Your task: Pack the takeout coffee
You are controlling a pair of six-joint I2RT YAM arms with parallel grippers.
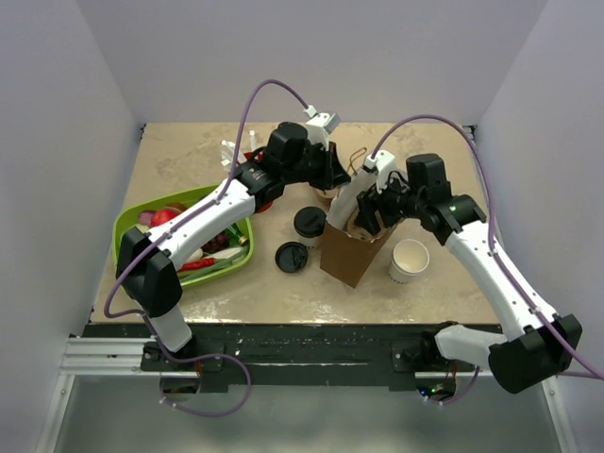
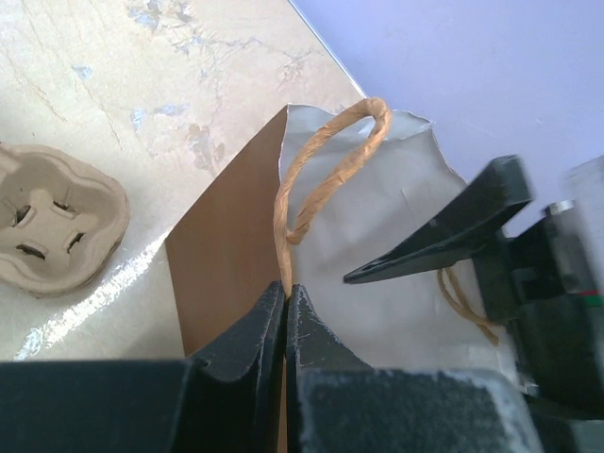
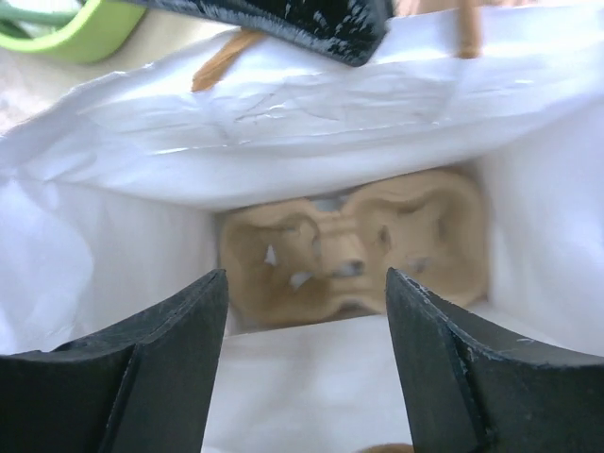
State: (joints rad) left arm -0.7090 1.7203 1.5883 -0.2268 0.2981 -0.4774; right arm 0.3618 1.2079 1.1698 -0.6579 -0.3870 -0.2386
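Takeout coffee (image 1: 309,224) — small white paper cup, round black plastic sip lid — stands unpacked on the tabletop (image 1: 245,293) beside the brown paper bag (image 1: 344,255); left jaws pinch the bag's rim, right jaws gape inside the bag.

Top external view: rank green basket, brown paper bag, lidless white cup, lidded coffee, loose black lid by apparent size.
1. green basket
2. brown paper bag
3. lidless white cup, only slightly bigger than the next two
4. takeout coffee and loose black lid: these look about alike from above, so not ranked
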